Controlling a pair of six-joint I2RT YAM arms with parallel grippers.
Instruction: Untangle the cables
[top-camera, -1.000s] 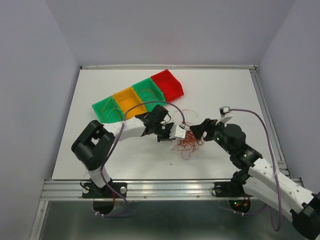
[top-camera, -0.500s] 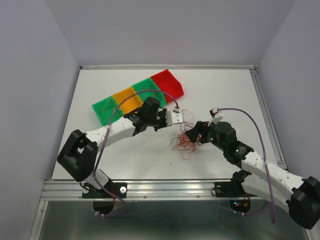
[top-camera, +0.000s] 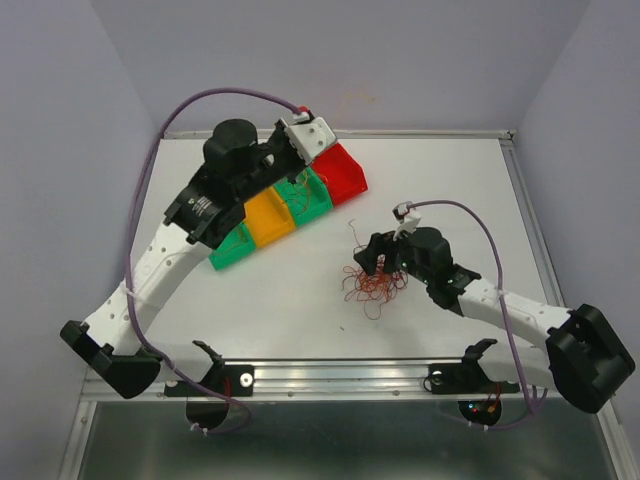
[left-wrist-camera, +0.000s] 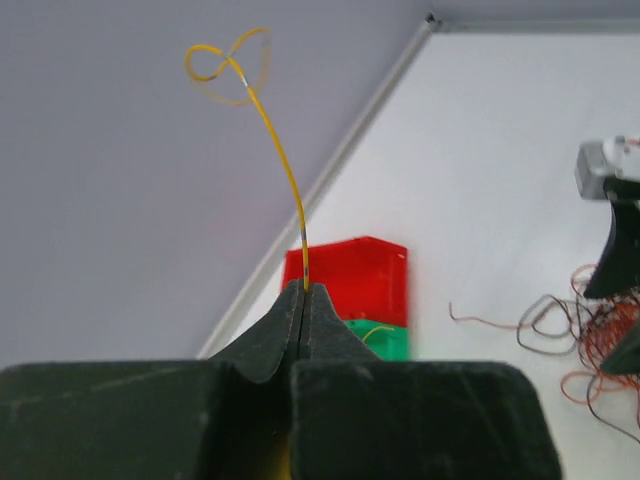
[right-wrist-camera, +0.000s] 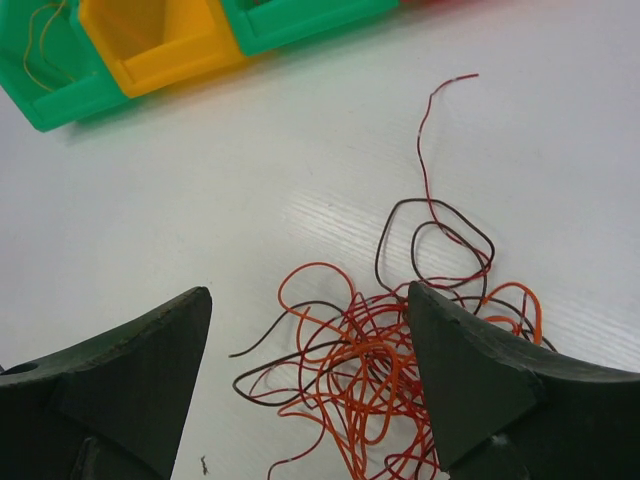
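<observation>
Left to right, as seen from beside the rig: the left arm reaches up and over the far-left part of the white tabletop (top-camera: 450, 170), a lilac cable (top-camera: 190, 105) arching above it. The left claw (left-wrist-camera: 303, 290) is clenched, its two dark jaws pressed together on a single yellow wire (left-wrist-camera: 275, 140). The wire rises from the jaw tips in a shallow curve and ends in a small loop against the grey wall. Below this claw a row of four open bins lies diagonally on the tabletop: a green bin (top-camera: 232, 248), an orange-yellow bin (top-camera: 268, 215), a second green bin (top-camera: 305, 193) and a red bin (top-camera: 340, 172), each touching the next. Thin strands lie in the first green bin, and a yellow curl shows in the second. To the right of the bins, well apart from them, the tangle of cables (top-camera: 375, 283) rests on the tabletop. It is mostly orange-red loops with several dark brown strands, one of which trails out toward the bins. The right claw (right-wrist-camera: 308, 300) is released, its jaws spread wide. It hangs directly over the tangle with the loops showing between the jaws and grasps nothing; contact with the strands cannot be told.
</observation>
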